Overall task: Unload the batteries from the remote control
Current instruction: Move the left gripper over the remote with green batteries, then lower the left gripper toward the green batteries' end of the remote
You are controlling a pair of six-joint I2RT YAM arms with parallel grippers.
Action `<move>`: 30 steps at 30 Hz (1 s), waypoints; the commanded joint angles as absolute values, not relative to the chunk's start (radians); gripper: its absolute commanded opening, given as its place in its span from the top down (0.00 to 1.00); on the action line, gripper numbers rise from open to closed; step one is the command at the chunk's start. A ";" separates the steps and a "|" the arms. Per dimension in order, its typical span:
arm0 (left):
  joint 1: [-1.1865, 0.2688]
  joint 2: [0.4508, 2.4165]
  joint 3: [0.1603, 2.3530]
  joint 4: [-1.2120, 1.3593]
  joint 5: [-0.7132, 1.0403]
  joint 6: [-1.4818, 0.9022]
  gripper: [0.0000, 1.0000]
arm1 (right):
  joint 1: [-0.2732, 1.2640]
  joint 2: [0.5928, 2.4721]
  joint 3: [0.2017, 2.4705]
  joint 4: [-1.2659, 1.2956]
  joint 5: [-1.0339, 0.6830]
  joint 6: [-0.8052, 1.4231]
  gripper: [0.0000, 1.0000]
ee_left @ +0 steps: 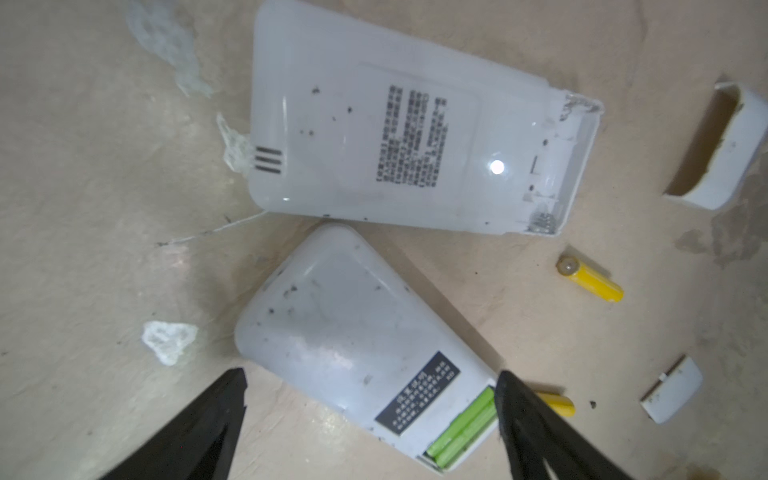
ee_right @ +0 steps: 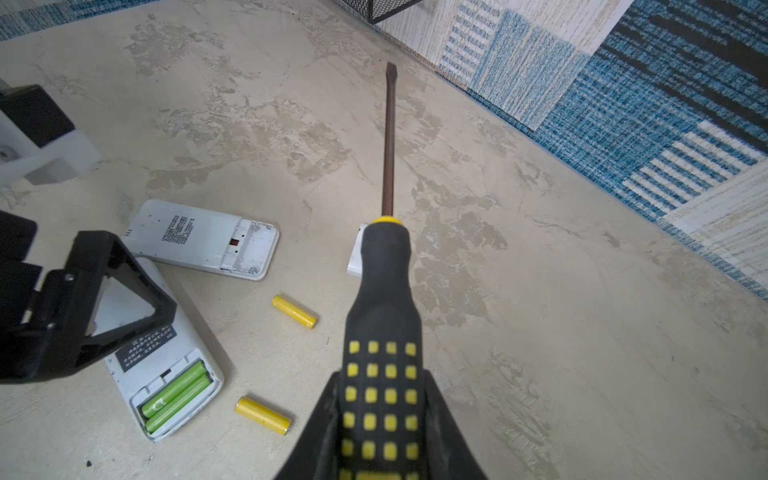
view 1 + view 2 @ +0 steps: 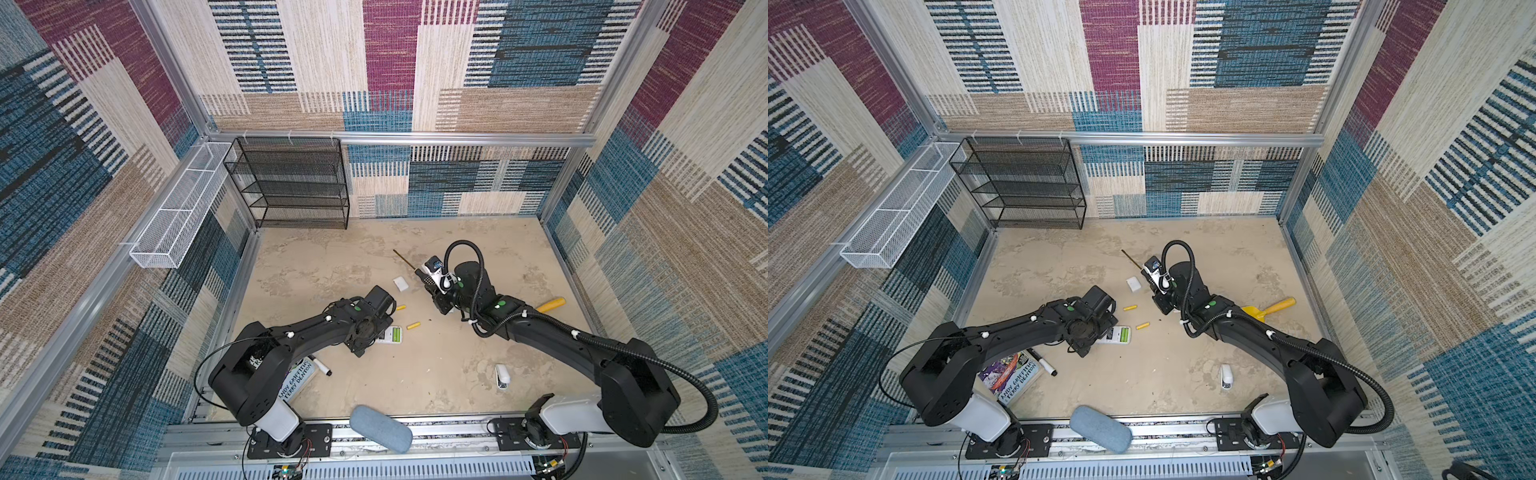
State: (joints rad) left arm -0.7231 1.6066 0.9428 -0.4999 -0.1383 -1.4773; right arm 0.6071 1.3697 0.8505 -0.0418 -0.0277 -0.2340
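Observation:
A white remote (image 1: 353,332) lies face down with its compartment open and two yellow-green batteries (image 1: 465,428) inside, also seen in the right wrist view (image 2: 176,395). My left gripper (image 1: 372,376) hangs open over it, one finger on each side of that end. A second white remote (image 1: 395,137) lies beside it with an empty compartment. Two yellow batteries (image 2: 294,311) (image 2: 262,415) lie loose on the floor, visible in both top views (image 3: 413,325) (image 3: 1130,308). My right gripper (image 2: 380,436) is shut on a black-and-yellow screwdriver (image 2: 380,332), held off to the right of the remotes.
Two white battery covers (image 1: 671,388) (image 1: 723,145) lie near the remotes. A yellow scoop (image 3: 550,305), a book (image 3: 297,380), a marker (image 3: 322,365), a small white device (image 3: 502,376) and a blue-grey pad (image 3: 380,428) lie around. A black mesh shelf (image 3: 291,183) stands at the back left.

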 commanded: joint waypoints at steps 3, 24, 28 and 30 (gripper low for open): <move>-0.745 1.670 1.015 -0.600 -0.177 -1.587 0.05 | 0.604 1.360 0.844 0.014 -0.062 -0.235 1.00; -0.753 1.841 1.169 -0.732 -0.140 -1.537 0.10 | 0.588 1.260 0.805 0.026 -0.057 -0.225 1.00; -0.753 1.850 1.186 -0.738 -0.140 -1.450 0.13 | 0.586 1.249 0.799 0.028 -0.056 -0.222 1.00; -0.753 1.862 1.202 -0.750 -0.131 -1.382 0.13 | 0.586 1.246 0.797 0.028 -0.056 -0.223 1.00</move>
